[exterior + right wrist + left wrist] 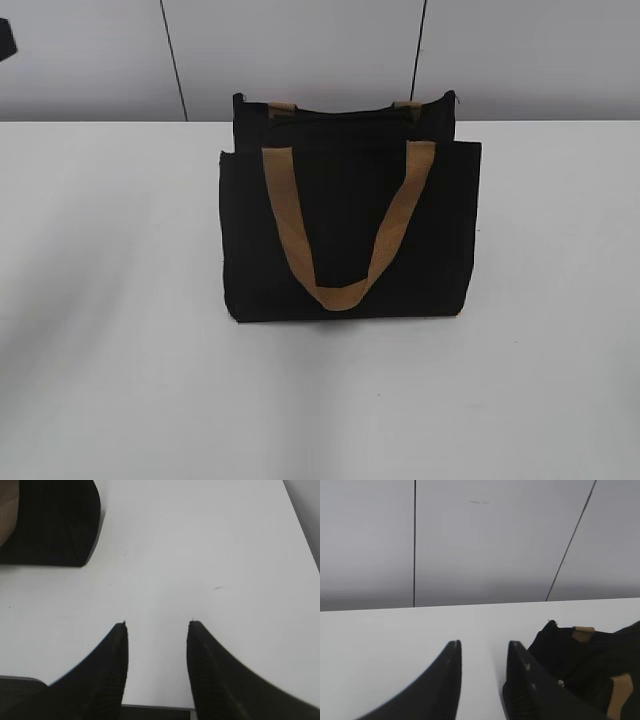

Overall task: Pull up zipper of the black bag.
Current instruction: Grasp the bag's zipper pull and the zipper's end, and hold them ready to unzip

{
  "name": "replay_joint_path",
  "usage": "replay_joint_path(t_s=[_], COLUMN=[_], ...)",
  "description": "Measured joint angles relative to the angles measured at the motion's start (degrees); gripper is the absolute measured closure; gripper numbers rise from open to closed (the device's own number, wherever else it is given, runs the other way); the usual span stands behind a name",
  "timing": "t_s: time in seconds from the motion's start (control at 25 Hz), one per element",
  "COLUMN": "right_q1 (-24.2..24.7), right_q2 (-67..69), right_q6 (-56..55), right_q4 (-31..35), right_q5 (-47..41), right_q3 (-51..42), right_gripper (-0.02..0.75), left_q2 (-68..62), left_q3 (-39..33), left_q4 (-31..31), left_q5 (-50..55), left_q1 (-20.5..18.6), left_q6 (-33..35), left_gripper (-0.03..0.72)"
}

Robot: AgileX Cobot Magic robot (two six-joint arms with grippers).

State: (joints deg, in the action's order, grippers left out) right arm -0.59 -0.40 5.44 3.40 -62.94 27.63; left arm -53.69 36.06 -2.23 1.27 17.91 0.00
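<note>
The black bag [345,215] lies in the middle of the white table [110,300], with one tan handle [340,290] flopped over its front and the other at its far edge. The zipper line [345,112] runs along the far top edge; its silver pull tab is too small to make out. Only a bit of my left gripper shows in the exterior view. My left gripper [483,645] is open and empty over the table, with a corner of the bag [580,655] to its right. My right gripper [157,625] is open and empty, with the bag's corner [55,525] at upper left.
A grey panelled wall [320,50] stands behind the table's far edge. The table's right edge [305,535] shows in the right wrist view. A bit of my left gripper shows at the upper left edge of the exterior view.
</note>
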Motion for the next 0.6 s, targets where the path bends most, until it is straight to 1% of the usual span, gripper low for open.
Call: replay_joint_path(t_s=[0.28,0.6], right_q1=[0.0,0.0], right_q2=[0.0,0.0], right_q6=[0.0,0.0], right_q4=[0.0,0.0], right_q5=[0.0,0.0], right_q3=[0.0,0.0], right_gripper=[0.428,0.428], left_q2=[-10.3,-23.5], left_q3=[0.0,0.0], left_q4=[-0.2,-0.1], left_q5=[-12.1,-20.2], left_q1=[3.8,4.4], left_q6=[0.0,0.0], left_gripper=[0.449,0.449])
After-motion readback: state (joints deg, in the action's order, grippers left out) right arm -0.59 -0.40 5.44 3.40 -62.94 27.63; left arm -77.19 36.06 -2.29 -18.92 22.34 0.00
